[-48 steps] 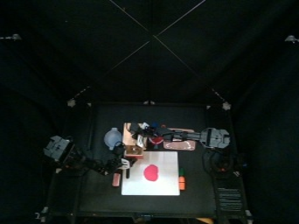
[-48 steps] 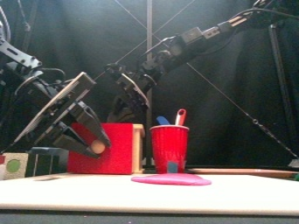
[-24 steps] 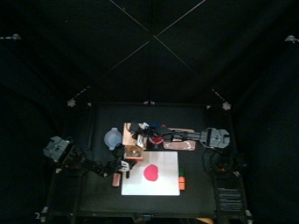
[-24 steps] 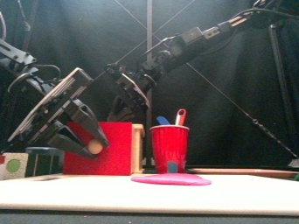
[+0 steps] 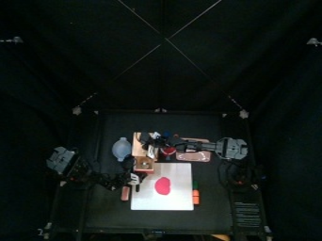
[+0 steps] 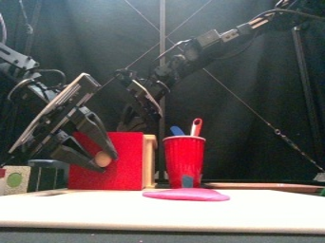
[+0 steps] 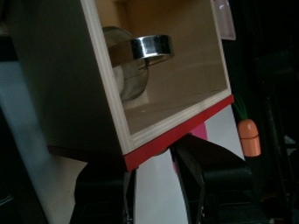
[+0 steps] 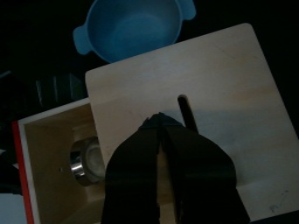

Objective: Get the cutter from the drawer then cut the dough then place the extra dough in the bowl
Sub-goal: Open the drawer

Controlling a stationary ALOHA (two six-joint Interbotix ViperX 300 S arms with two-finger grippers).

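Left wrist view: drawer (image 7: 187, 127) is gripped by left tool (image 7: 158, 166), cutter (image 7: 149, 45) exposed inside. Box (image 8: 222, 96) is pinned by closed right tool (image 8: 162, 124); a straight, level pull is advised.

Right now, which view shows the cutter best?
Left wrist view: the cutter lies in plain sight inside the open drawer. The right wrist view shows only part. The front view hides it behind the drawer's red front; top view: too small to tell.
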